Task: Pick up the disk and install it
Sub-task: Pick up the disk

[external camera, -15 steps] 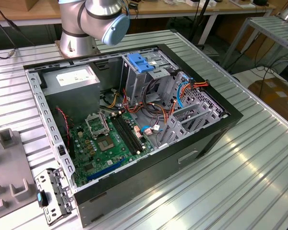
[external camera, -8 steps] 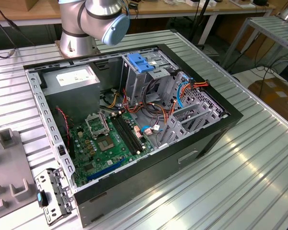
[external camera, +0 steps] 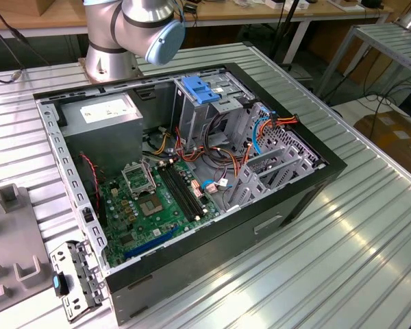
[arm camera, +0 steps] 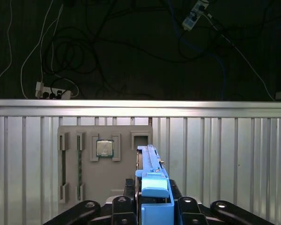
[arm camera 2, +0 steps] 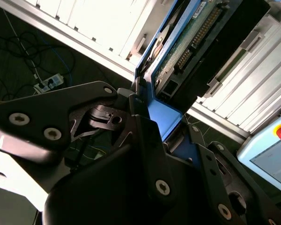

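The disk (arm camera 2: 196,37) is clamped in my gripper (arm camera 2: 154,117), which is shut on it by its blue side rails. In the second wrist view its green circuit board and connector side face the camera, with the dark casing behind. In the first wrist view the disk (arm camera: 152,185) appears edge-on, standing up from the gripper (arm camera: 152,208) above the ribbed metal table. The open computer case (external camera: 329,164) lies on the table in the exterior view, with a drive cage and its blue latch (external camera: 202,89) at the far side.
A grey fixture plate (arm camera: 84,178) carrying a processor chip (arm camera: 104,148) lies on the table below the disk. Inside the case are the motherboard (external camera: 157,199), a grey power supply box (external camera: 99,120) and loose cables (external camera: 260,130). The arm's base (external camera: 133,31) stands behind the case.
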`<action>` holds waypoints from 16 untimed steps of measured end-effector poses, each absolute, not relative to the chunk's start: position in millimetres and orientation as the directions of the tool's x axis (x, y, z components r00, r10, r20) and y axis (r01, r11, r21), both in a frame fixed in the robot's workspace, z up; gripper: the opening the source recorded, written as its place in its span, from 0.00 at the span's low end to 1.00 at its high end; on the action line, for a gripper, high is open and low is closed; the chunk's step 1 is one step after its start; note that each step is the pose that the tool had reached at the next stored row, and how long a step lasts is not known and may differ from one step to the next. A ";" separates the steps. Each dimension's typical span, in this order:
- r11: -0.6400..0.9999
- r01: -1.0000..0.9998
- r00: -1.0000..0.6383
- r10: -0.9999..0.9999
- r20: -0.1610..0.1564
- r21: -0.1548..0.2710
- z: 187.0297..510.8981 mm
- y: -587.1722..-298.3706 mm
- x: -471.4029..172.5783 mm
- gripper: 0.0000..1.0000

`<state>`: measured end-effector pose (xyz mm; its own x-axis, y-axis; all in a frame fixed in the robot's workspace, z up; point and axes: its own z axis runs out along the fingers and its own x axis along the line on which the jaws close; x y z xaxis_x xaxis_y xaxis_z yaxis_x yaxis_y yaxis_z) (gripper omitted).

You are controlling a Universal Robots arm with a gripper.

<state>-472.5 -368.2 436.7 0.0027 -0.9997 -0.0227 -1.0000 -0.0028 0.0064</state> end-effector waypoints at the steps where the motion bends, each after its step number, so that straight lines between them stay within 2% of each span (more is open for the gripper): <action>1: -0.003 -1.000 0.003 -1.000 -0.023 0.007 437.2 -368.3 -472.6 0.37; 16: -0.003 -1.000 0.003 -1.000 -0.023 0.006 450.2 -368.3 -472.5 0.37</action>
<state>-472.5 -368.3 450.2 0.0027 -0.9997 -0.0227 -1.0000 -0.0028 0.0064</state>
